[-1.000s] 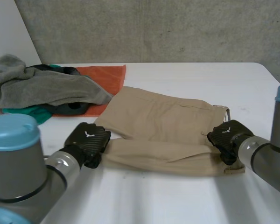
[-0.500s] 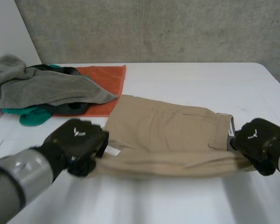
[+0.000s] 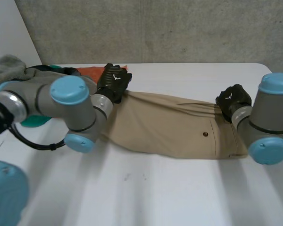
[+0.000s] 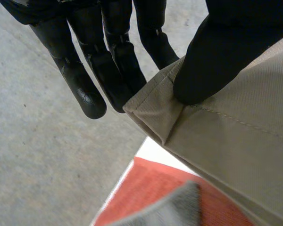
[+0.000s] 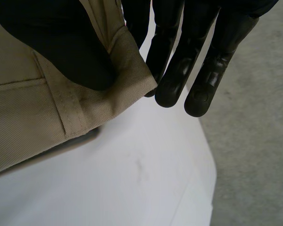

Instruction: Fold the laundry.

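Pinching a corner each, the left hand (image 3: 114,81) and right hand (image 3: 233,99) have swung the lower edge of the trousers (image 3: 170,127) up the frame, halving them lengthwise.

Trousers (image 3: 170,127): matt tan twill cloth, stitched hems. Left hand (image 4: 108,70): smooth black plastic, slight sheen. Table (image 3: 179,188): smooth, white.

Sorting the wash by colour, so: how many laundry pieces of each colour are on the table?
tan trousers: 1
orange cloth: 1
grey towel: 1
green cloth: 1
black cloth: 1
Total: 5
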